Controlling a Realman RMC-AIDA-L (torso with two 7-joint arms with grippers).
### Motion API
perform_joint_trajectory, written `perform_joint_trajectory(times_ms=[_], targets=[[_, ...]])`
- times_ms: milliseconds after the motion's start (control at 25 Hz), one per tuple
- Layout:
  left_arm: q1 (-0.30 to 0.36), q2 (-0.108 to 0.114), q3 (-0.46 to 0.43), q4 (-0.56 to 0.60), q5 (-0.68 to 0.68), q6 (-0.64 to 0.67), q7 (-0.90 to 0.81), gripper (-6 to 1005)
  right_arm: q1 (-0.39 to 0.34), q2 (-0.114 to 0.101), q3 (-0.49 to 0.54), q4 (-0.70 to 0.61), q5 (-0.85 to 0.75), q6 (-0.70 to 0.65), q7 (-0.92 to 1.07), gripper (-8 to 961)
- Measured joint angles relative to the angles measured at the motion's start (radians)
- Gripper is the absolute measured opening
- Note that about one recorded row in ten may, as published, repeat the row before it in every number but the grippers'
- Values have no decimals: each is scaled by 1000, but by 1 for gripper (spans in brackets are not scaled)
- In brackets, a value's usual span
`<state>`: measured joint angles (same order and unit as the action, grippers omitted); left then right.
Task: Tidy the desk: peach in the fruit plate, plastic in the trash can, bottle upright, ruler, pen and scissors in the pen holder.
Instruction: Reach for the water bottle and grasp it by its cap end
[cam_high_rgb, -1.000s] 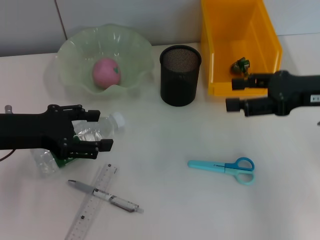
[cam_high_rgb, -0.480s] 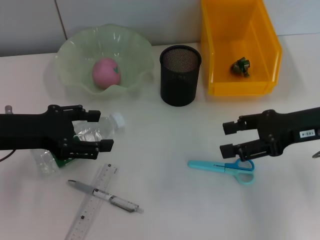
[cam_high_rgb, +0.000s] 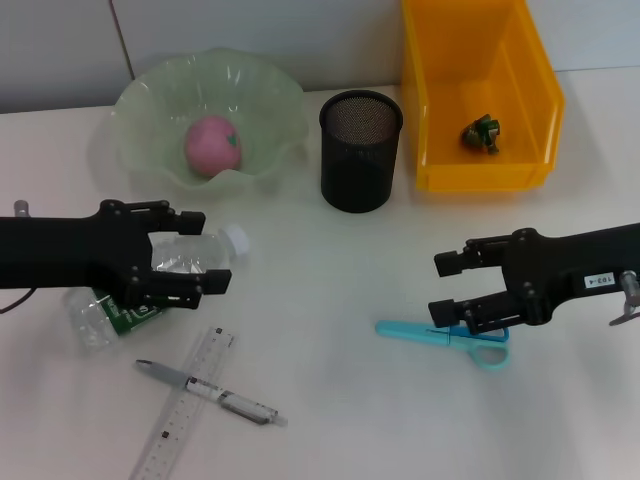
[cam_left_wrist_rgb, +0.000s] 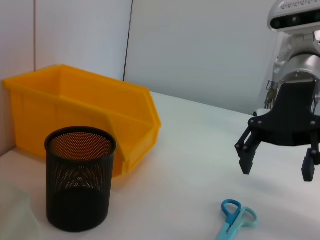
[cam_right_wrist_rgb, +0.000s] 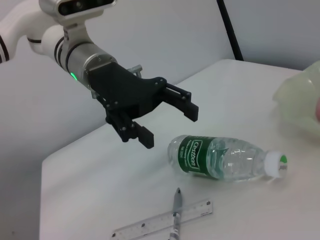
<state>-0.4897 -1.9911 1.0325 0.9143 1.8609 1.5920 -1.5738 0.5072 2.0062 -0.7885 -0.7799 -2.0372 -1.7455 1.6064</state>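
The bottle (cam_high_rgb: 190, 262) lies on its side on the desk (cam_high_rgb: 330, 260), white cap toward the pen holder (cam_high_rgb: 360, 150). My left gripper (cam_high_rgb: 206, 252) hovers open over it; in the right wrist view the left gripper (cam_right_wrist_rgb: 169, 127) stands clear above the bottle (cam_right_wrist_rgb: 220, 159). My right gripper (cam_high_rgb: 442, 288) is open just above the blue scissors (cam_high_rgb: 440, 333). The ruler (cam_high_rgb: 185, 405) and pen (cam_high_rgb: 210, 392) lie crossed near the front left. The peach (cam_high_rgb: 212, 145) sits in the fruit plate (cam_high_rgb: 140, 100). A crumpled bit of plastic (cam_high_rgb: 482, 133) lies in the trash can (cam_high_rgb: 440, 110).
The left wrist view shows the pen holder (cam_left_wrist_rgb: 80, 185) in front of the trash can (cam_left_wrist_rgb: 85, 110), with the right gripper (cam_left_wrist_rgb: 277, 167) open over the scissors (cam_left_wrist_rgb: 235, 220). A wall runs along the desk's far edge.
My right gripper has come away from the trash can, down and toward the front, to hang over the scissors. The left gripper has shifted slightly over the bottle.
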Motion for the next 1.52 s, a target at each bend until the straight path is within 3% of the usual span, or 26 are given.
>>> perform_joint_trajectory(times_ms=[400, 480, 520, 560, 680, 760, 840, 960, 1000, 1080, 1240, 1520], targets=[[-97, -16, -4, 32, 129, -38, -100, 758, -6, 9, -4, 8, 0, 45, -46, 800], [-183, -54, 3, 110, 301, -80, -230, 758, -6, 9, -6, 12, 0, 48, -46, 799], [-194, -59, 4, 122, 328, -85, -248, 757, -6, 9, -6, 13, 0, 49, -47, 799], [-243, -74, 15, 151, 438, -99, -309, 757, -6, 9, -6, 14, -1, 49, -48, 799], [-304, -77, 63, 155, 536, -107, -391, 755, -6, 7, -5, 15, -1, 50, -53, 798], [-304, -77, 63, 155, 536, -107, -391, 755, -6, 5, -4, 15, -1, 51, -56, 797], [-394, -80, 181, 147, 648, -125, -515, 754, -5, 3, -6, 17, -1, 52, -57, 796], [-405, -81, 199, 144, 665, -129, -535, 752, -5, 2, -6, 17, -1, 52, -57, 795], [-441, -85, 266, 131, 728, -152, -615, 752, -5, 2, -6, 17, -2, 52, -58, 795], [-469, -86, 301, 107, 756, -155, -655, 751, -6, 2, -6, 17, -1, 52, -60, 794], [-538, -87, 317, -5, 804, -170, -716, 750, -6, 4, -6, 16, -2, 52, -70, 793], [-560, -88, 319, -74, 807, -241, -746, 747, -5, 7, -6, 16, -1, 52, -72, 791]])
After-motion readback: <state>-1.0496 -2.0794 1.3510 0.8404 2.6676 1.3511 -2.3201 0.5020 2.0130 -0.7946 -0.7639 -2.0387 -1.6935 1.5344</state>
